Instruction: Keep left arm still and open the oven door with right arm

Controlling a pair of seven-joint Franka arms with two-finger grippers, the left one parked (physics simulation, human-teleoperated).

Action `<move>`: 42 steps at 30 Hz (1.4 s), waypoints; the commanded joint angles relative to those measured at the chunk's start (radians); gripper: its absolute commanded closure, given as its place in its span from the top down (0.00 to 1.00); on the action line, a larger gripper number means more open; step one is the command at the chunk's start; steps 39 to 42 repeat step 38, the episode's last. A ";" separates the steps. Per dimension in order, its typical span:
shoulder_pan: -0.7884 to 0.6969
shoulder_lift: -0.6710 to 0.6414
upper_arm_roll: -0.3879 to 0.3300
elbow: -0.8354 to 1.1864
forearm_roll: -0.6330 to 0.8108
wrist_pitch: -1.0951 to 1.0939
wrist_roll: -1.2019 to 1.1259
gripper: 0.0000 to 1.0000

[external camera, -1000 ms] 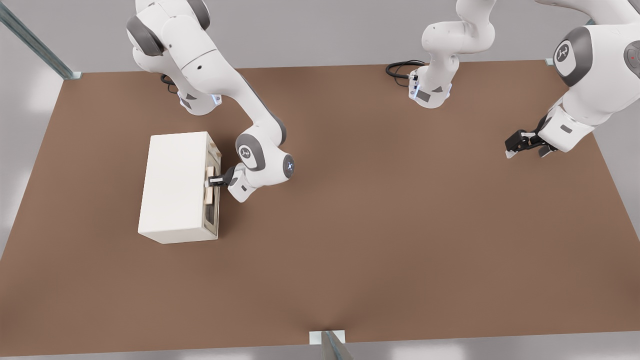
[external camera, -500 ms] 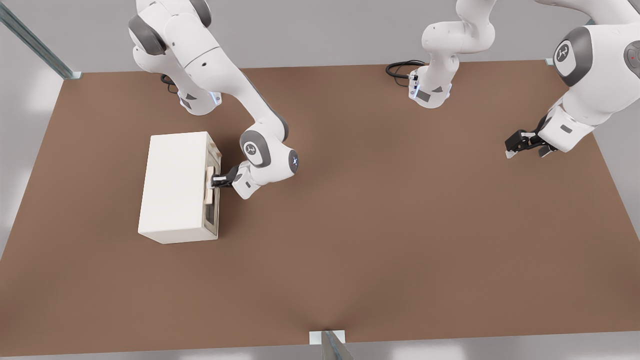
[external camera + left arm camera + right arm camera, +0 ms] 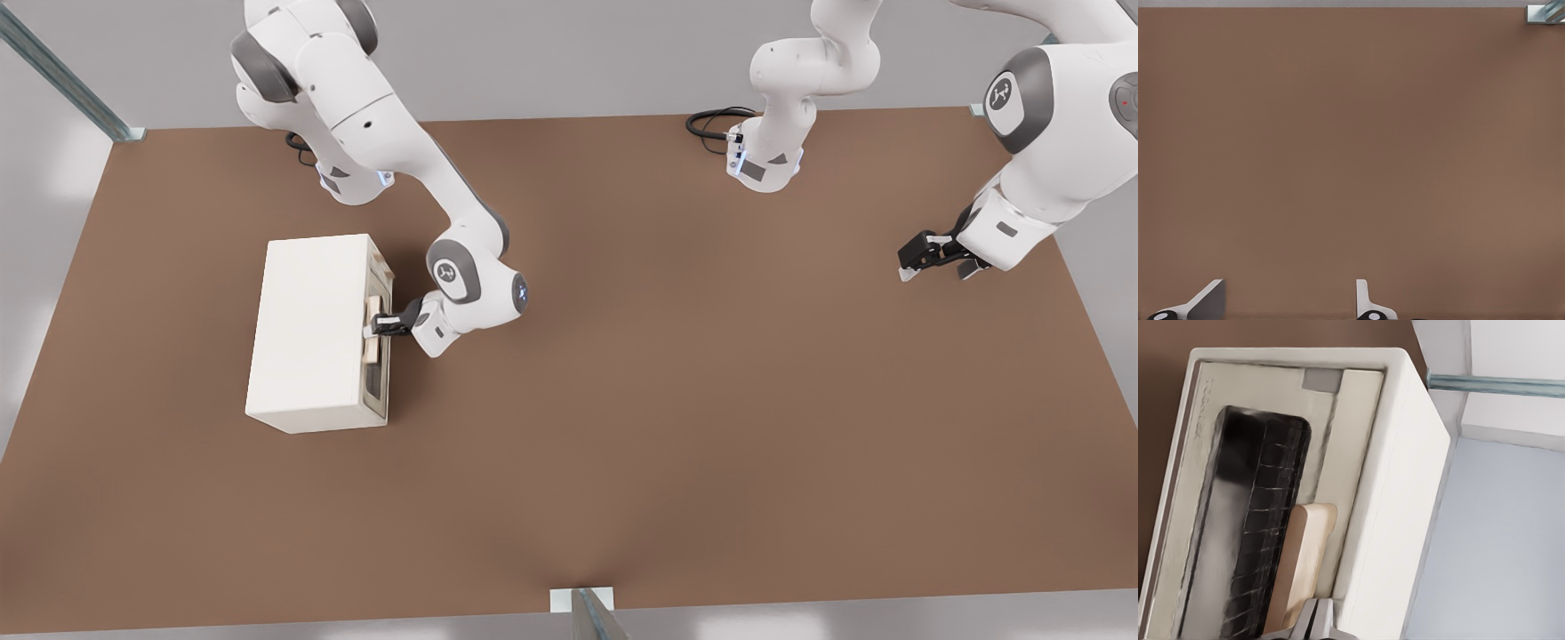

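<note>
- Right arm's gripper [image 3: 380, 326] sits at the beige bar handle [image 3: 374, 330] on the oven door [image 3: 378, 356]; its fingers are nearly shut beside the bar, with nothing of it between them.
- Oven [image 3: 311, 331] stands on the brown table [image 3: 676, 400] toward the front view's left, door facing right and seemingly closed.
- Handle [image 3: 1300, 567] looks rigid and smooth, the sensible place to hold; the hinged door should swing stiffly, so the light box may slide.
</note>
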 commanded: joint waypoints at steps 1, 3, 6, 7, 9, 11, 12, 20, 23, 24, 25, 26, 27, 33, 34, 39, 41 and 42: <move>0.000 0.001 0.000 0.000 0.000 0.001 0.030 0.00; 0.002 0.001 0.000 0.000 0.000 0.001 0.032 0.00; 0.017 0.001 0.001 0.003 -0.002 0.001 0.053 0.00; 0.026 0.001 0.004 0.006 0.000 0.001 0.069 0.00; 0.034 0.001 0.032 0.026 0.046 0.009 0.098 0.00; 0.034 0.001 0.072 0.052 0.058 0.043 0.139 0.00; 0.034 -0.001 0.083 0.059 0.060 0.044 0.139 0.00; -0.287 -0.255 -0.058 0.391 0.958 -0.072 -0.534 0.58; -0.287 -0.307 -0.129 0.402 0.880 -0.106 -0.770 1.00; -0.290 -0.281 -0.140 0.460 0.876 -0.120 -0.770 1.00; -0.290 -0.283 -0.140 0.474 0.877 -0.118 -0.764 1.00; -0.290 -0.284 -0.140 0.477 0.877 -0.118 -0.767 1.00; -0.290 -0.280 -0.196 0.506 0.885 -0.106 -0.767 1.00; -0.288 -0.277 -0.232 0.537 0.867 -0.089 -0.844 1.00; -0.290 -0.277 -0.232 0.537 0.868 -0.089 -0.843 1.00; -0.288 -0.277 -0.232 0.537 0.860 -0.089 -0.843 1.00; -0.288 -0.277 -0.232 0.537 0.860 -0.089 -0.843 1.00; -0.288 -0.277 -0.232 0.537 0.860 -0.089 -0.843 1.00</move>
